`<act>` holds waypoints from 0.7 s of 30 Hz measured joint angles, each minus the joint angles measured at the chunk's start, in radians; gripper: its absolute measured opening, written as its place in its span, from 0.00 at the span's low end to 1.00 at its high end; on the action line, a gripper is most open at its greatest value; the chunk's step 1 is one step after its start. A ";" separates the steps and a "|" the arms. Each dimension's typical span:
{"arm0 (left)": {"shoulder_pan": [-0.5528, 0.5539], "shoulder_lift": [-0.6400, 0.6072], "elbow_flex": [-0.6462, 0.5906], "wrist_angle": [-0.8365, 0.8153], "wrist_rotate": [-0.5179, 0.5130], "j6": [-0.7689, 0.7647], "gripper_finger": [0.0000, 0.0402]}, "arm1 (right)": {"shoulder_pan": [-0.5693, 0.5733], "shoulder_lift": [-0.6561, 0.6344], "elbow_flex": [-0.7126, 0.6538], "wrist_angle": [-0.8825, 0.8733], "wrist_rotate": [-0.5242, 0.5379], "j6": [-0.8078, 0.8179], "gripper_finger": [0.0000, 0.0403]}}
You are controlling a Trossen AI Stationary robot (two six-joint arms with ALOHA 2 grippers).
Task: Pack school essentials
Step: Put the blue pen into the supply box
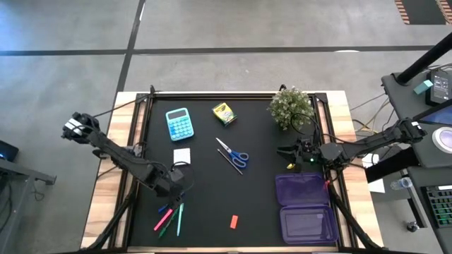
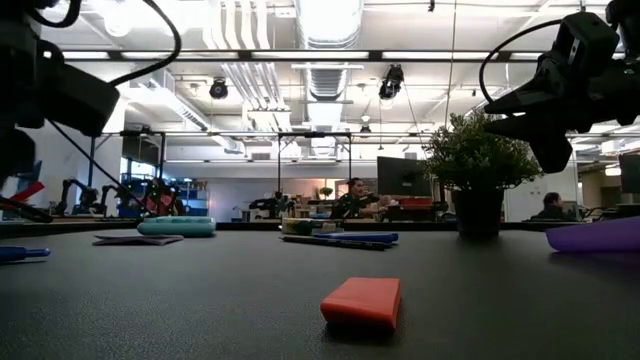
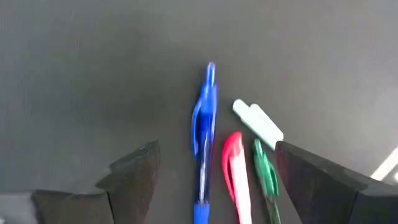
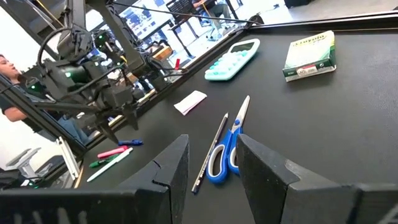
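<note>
Left gripper (image 3: 214, 180) hovers over the pens (image 3: 205, 134) near the worktop's (image 1: 254, 197) front-left edge, fingers (image 3: 134, 180) wide; blue, pink and green pens lie between them, untouched. Right gripper (image 4: 211, 165) waits beside the purple case (image 1: 305, 208), fingers part-open, empty.

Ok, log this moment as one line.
left end effector: open over pens | right end effector: empty, beside purple case | nothing packed

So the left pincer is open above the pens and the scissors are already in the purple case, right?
Not quite. The scissors lie on the mat mid-table, outside the purple case, as the high view shows. The left pincer is indeed open above the pens.
</note>
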 joint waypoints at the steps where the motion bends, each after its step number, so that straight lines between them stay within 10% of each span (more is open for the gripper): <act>1: 0.000 0.017 0.008 -0.007 -0.008 0.007 0.75 | 0.000 0.000 0.000 0.000 0.000 0.000 0.31; 21: -0.013 0.201 0.088 -0.123 -0.177 -0.041 0.75 | 0.000 0.000 0.000 0.000 0.000 0.000 0.31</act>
